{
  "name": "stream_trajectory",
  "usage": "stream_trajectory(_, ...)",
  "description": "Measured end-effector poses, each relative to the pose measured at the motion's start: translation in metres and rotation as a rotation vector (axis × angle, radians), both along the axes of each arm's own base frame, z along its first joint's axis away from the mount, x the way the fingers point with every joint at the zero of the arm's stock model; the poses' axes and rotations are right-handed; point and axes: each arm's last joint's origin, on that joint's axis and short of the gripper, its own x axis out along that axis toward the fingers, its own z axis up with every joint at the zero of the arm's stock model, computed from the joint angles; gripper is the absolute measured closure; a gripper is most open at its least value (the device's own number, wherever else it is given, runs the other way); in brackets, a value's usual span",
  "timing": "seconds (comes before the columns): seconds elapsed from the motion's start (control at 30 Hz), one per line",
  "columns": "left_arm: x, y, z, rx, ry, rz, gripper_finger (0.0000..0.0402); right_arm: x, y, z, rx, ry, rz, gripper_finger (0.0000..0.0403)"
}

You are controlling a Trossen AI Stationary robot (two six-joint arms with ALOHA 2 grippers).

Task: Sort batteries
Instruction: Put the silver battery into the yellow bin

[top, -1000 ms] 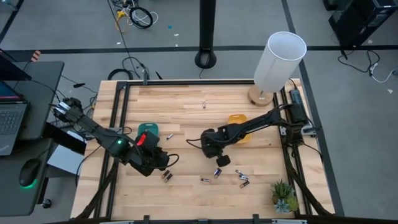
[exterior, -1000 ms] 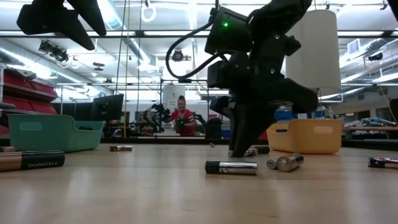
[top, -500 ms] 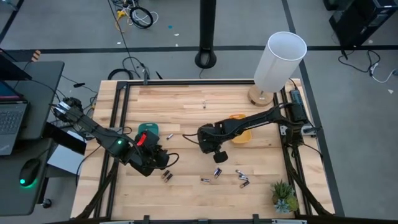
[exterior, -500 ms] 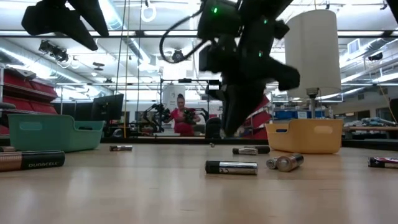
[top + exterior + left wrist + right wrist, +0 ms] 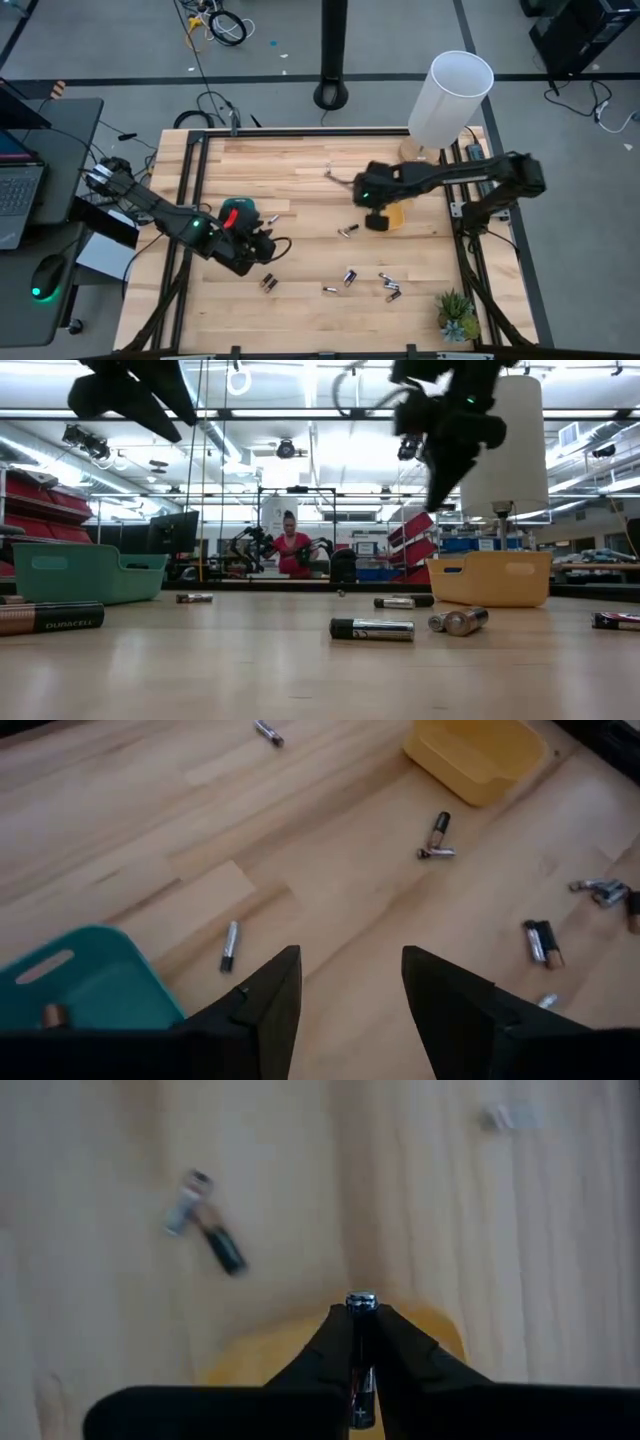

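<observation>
Carrying a battery (image 5: 361, 1350) pinched between its nearly closed fingers, your right gripper (image 5: 376, 220) has swung up from the desk (image 5: 300, 170) to hover over the yellow tray (image 5: 398, 213), ready to drop. Your left gripper (image 5: 350, 990) waits partly open and empty beside the green tray (image 5: 90, 985).

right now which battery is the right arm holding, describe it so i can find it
Start at the small yellow plastic tray near the white lamp on the wooden table. The right gripper hangs just above that tray's edge, shut on one slim dark cylindrical battery with a silver tip. It is the only battery in a gripper; most others lie loose on the table, including a crossed pair nearby.
</observation>
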Motion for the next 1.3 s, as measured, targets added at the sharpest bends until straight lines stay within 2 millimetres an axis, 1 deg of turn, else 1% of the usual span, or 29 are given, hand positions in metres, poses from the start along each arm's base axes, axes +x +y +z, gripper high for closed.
stream_trajectory(0.07, 0.001, 0.003, 0.000, 0.003, 0.000, 0.011, 0.0215, -0.015, -0.007, -0.002, 0.020, -0.009, -0.093, 0.0356)
stream_trajectory(0.17, 0.003, 0.006, 0.000, 0.003, 0.001, 0.025, 0.0215, -0.032, -0.012, -0.006, 0.054, -0.015, -0.190, 0.0321)
stream_trajectory(0.23, 0.003, 0.006, 0.000, 0.003, 0.000, 0.028, 0.0215, -0.040, -0.012, -0.007, 0.065, -0.011, -0.228, 0.0296)
stream_trajectory(0.33, 0.003, 0.006, 0.000, 0.014, 0.007, 0.012, 0.0215, -0.046, -0.012, -0.001, 0.078, -0.044, -0.265, 0.0266)
stream_trajectory(0.43, 0.003, 0.006, 0.000, 0.017, 0.010, 0.008, 0.0215, -0.045, -0.009, 0.011, 0.097, -0.107, -0.280, 0.0250)
stream_trajectory(0.53, 0.005, 0.006, 0.001, 0.023, 0.004, -0.011, 0.0215, -0.041, -0.003, 0.020, 0.134, -0.189, -0.267, 0.0246)
stream_trajectory(0.67, 0.009, 0.003, 0.003, 0.029, -0.027, -0.048, 0.0215, -0.025, 0.012, 0.021, 0.234, -0.287, -0.200, 0.0251)
stream_trajectory(0.73, 0.010, 0.003, 0.004, 0.033, -0.037, -0.058, 0.0215, -0.015, 0.020, 0.015, 0.273, -0.295, -0.179, 0.0252)
stream_trajectory(0.8, 0.010, 0.003, 0.004, 0.034, -0.040, -0.057, 0.0215, -0.003, 0.031, 0.004, 0.299, -0.283, -0.155, 0.0252)
stream_trajectory(0.93, 0.010, 0.003, 0.004, 0.036, -0.038, -0.056, 0.0215, 0.017, 0.058, -0.023, 0.352, -0.225, -0.062, 0.0252)
stream_trajectory(1.03, 0.010, 0.003, 0.004, 0.036, -0.038, -0.056, 0.0215, 0.024, 0.073, -0.045, 0.371, -0.146, -0.028, 0.0252)
stream_trajectory(1.17, 0.010, 0.003, 0.004, 0.035, -0.039, -0.056, 0.0215, 0.031, 0.084, -0.070, 0.376, -0.066, -0.001, 0.0252)
stream_trajectory(1.3, 0.010, 0.003, 0.004, 0.035, -0.038, -0.056, 0.0215, 0.036, 0.087, -0.088, 0.367, -0.025, 0.001, 0.0252)
